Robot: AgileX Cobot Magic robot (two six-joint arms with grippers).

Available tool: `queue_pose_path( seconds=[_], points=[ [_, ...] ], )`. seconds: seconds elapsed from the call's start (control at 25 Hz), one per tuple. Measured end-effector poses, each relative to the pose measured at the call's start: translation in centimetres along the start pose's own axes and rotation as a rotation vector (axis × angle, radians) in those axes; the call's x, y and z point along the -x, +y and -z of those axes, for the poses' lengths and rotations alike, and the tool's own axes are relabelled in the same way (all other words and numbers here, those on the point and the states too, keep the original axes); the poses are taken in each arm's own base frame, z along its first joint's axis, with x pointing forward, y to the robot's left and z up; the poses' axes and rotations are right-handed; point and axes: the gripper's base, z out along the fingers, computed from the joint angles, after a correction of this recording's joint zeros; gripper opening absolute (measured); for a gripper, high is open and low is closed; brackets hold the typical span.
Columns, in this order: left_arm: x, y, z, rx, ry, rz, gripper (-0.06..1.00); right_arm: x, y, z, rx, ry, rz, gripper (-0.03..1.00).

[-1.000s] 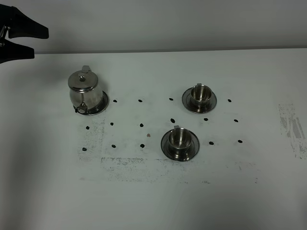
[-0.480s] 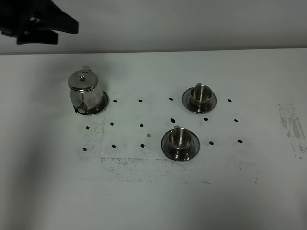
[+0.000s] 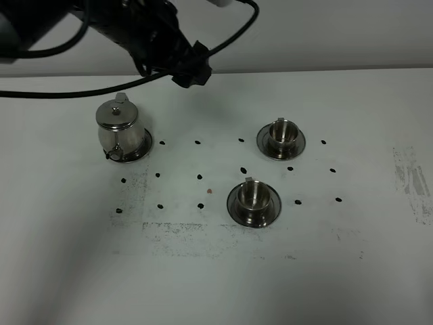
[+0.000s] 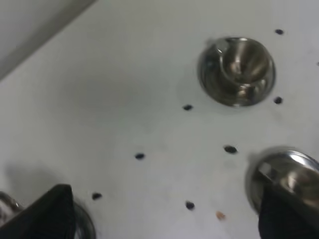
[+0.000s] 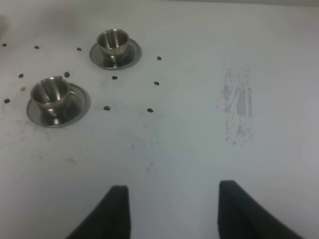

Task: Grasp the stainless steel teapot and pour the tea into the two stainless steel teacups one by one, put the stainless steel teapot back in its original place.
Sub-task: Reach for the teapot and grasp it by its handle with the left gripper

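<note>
The stainless steel teapot (image 3: 119, 126) stands upright on its saucer, the original place (image 3: 143, 145), at the table's left. One teacup (image 3: 283, 131) sits on a saucer (image 3: 300, 145) at the back right, and the other teacup (image 3: 253, 194) on its saucer (image 3: 233, 206) nearer the front. My left gripper (image 3: 192, 70) hangs above the table, behind and to the right of the teapot. Its wrist view shows the left gripper (image 4: 169, 224) open and empty to the left of both cups (image 4: 240, 67) (image 4: 291, 177). My right gripper (image 5: 174, 214) is open and empty, with both cups (image 5: 112, 42) (image 5: 51, 91) ahead of it.
Small dark dots (image 3: 199, 177) mark the white table (image 3: 203, 284) around the teapot and cups. A scuffed grey patch (image 3: 413, 179) lies near the right edge. A grey wall (image 3: 325, 34) rises behind the table's far edge. The left arm's black cable (image 3: 67, 91) droops over the back left.
The left arm has swung in from the upper left corner to above the back of the table, right of the teapot. Teapot and cups have not moved.
</note>
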Motion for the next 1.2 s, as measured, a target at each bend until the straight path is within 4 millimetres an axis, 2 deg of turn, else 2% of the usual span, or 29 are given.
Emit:
queue_pose_path(
  seconds=[0.28,0.56,0.76,1.0,1.2],
  points=[
    [0.0,1.2,-7.2,0.141,-0.089,0.056,0.69,0.0,0.0,0.0,0.000,0.000,-0.001,0.39],
    [-1.3,1.5,-12.5,0.153,-0.096,0.094,0.64,0.0,0.0,0.0,0.000,0.000,-0.001,0.39],
    [-2.5,2.9,-14.3,0.164,-0.074,0.164,0.57,0.0,0.0,0.0,0.000,0.000,-0.001,0.39],
    [-3.4,5.4,-14.3,0.194,-0.069,0.225,0.54,0.0,0.0,0.0,0.000,0.000,-0.001,0.39],
    [-4.2,6.4,-15.0,0.203,-0.052,0.262,0.54,0.0,0.0,0.0,0.000,0.000,-0.001,0.39]
  ],
)
